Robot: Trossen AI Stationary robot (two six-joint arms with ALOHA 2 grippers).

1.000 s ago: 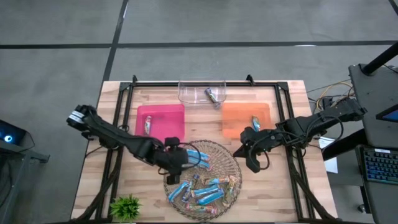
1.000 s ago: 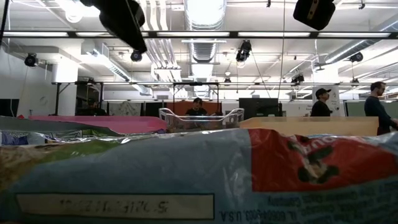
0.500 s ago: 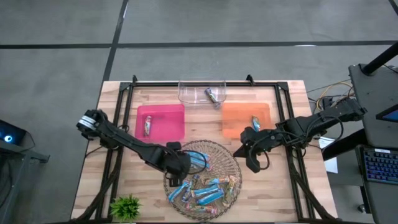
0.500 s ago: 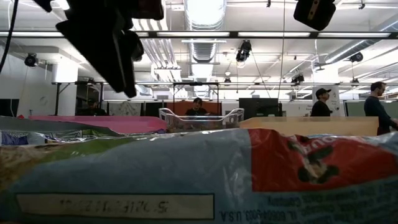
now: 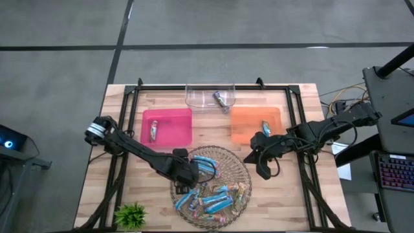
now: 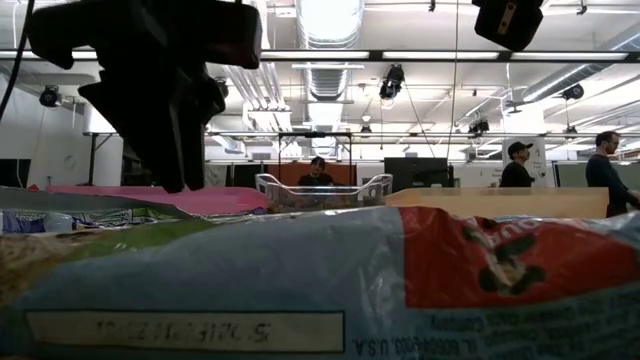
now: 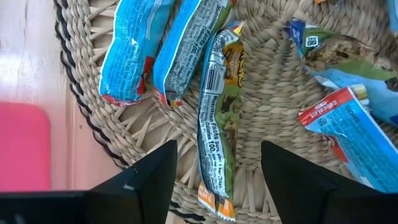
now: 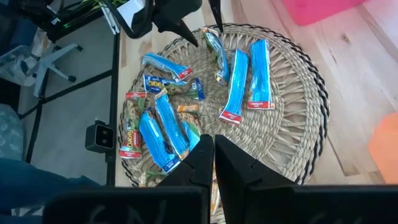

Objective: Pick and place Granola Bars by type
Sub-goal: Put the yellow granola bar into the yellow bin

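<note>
A round wicker basket (image 5: 240, 169) near the table's front holds several granola bars (image 5: 213, 199), mostly blue. My left gripper (image 7: 214, 180) is open low over the basket's left part, pointing steeply down. Its fingers stand on either side of a green-and-yellow bar (image 7: 214, 118) lying flat on the weave, with two blue bars (image 7: 152, 53) beside it. I see no touch. My right gripper (image 5: 263, 169) hangs shut above the basket's right edge, holding nothing; the right wrist view shows its fingers (image 8: 211, 163) closed.
Three trays line the far side. The pink tray (image 5: 174, 120) holds one bar (image 5: 154, 131), the clear tray (image 5: 200, 97) one bar (image 5: 221, 99), and the orange tray (image 5: 249, 126) a blue bar (image 5: 266, 127). A small green plant (image 5: 131, 213) stands at the front left. People stand in the room behind.
My left gripper has come down toward the basket and tipped to point more steeply down, staying open. The bars have not moved.
</note>
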